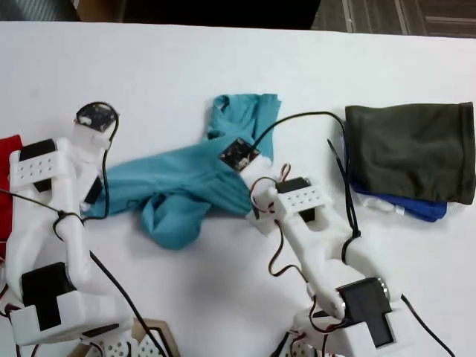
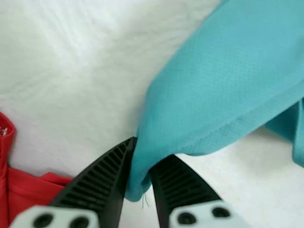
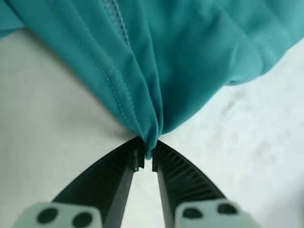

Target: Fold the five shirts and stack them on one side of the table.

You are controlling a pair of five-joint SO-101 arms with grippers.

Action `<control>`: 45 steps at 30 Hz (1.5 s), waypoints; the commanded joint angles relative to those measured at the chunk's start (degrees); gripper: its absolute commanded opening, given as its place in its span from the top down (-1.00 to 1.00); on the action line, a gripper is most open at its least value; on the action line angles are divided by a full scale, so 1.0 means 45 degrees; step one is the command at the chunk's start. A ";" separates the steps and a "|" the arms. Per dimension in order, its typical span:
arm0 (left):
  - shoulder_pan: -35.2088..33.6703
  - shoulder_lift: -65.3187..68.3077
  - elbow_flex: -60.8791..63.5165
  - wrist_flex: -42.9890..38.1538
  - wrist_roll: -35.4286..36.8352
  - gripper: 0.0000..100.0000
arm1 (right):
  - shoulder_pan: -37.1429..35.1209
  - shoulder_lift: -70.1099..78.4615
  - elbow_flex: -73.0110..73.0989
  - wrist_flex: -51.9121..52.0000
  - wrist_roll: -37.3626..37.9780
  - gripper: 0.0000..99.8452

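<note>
One teal shirt (image 1: 186, 186): rumpled mid-table, pinched at two ends, probably to stretch it flat for folding; left gripper (image 2: 139, 183): clamped on its hem corner; right gripper (image 3: 147, 156): clamped on a bunched fold; olive shirt (image 1: 413, 149) over blue shirt (image 1: 416, 210): folded stack, right side.

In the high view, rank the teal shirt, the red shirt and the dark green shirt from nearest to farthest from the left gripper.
1. Teal shirt: mid-table, its corner pinched by the left gripper.
2. Red shirt: at the table's left edge, close by.
3. Dark green shirt: far right, folded on a blue shirt.
</note>
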 commanded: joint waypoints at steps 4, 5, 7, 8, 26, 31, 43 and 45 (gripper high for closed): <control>-0.0078 -0.0352 -0.0147 0.0020 0.0039 0.95 | -0.0068 -0.1631 -0.0313 0.0791 0.0098 0.96; -0.0078 -0.0352 -0.0127 0.0020 0.0039 0.95 | -0.0010 -0.2081 -0.0547 0.1123 0.0098 0.96; -0.0078 -0.0352 -0.0107 0.0078 0.0039 0.95 | 0.0244 -0.3194 -0.1055 0.1807 0.0449 0.96; -0.0078 -0.0352 -0.0088 0.0098 0.0039 0.95 | 0.0400 -0.3819 -0.1348 0.2120 0.0879 0.96; 0.3595 -0.0449 -0.4620 0.5470 0.1211 0.39 | 0.5050 -0.8039 -0.3048 0.1788 0.3966 0.96; 0.3165 -0.0449 -0.6847 0.7326 0.0918 0.41 | 0.6242 -0.8059 -0.4161 0.1788 0.3966 0.96; 0.4220 -0.0176 -0.3194 0.6427 -0.0391 0.42 | 0.7473 -0.7941 -0.5158 0.1709 0.3985 0.96; 0.5040 -0.0195 -0.2999 0.6877 -0.0391 0.42 | 0.7297 -0.7922 -0.5138 0.1748 0.3985 0.96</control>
